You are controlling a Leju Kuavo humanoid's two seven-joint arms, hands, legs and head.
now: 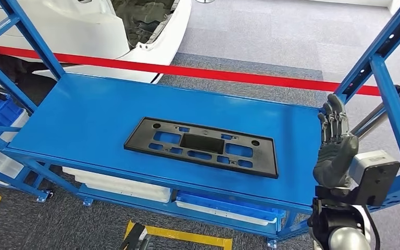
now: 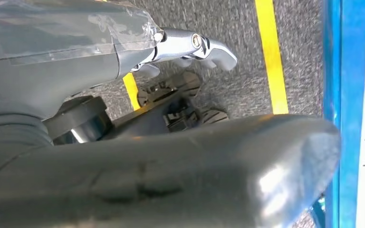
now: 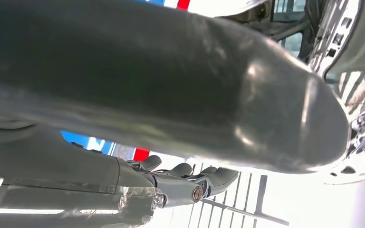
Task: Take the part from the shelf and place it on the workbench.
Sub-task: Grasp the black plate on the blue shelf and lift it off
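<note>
The black part [image 1: 202, 147] lies flat mid-shelf [image 1: 83, 109], untouched; the right hand [image 1: 335, 143] is moving, raised at the shelf's right edge, fingers [image 1: 333, 117] apart and empty, ready to reach.

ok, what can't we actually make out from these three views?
- Left hand: in the left wrist view the thick thumb fills the foreground, the fingers extended above it; how far they are spread is unclear.
- Right hand: raised beside the shelf; the right wrist view is overexposed behind it.
- Black part: its underside against the shelf.
- Bins on the lower tier: contents hidden by the shelf deck.
</note>
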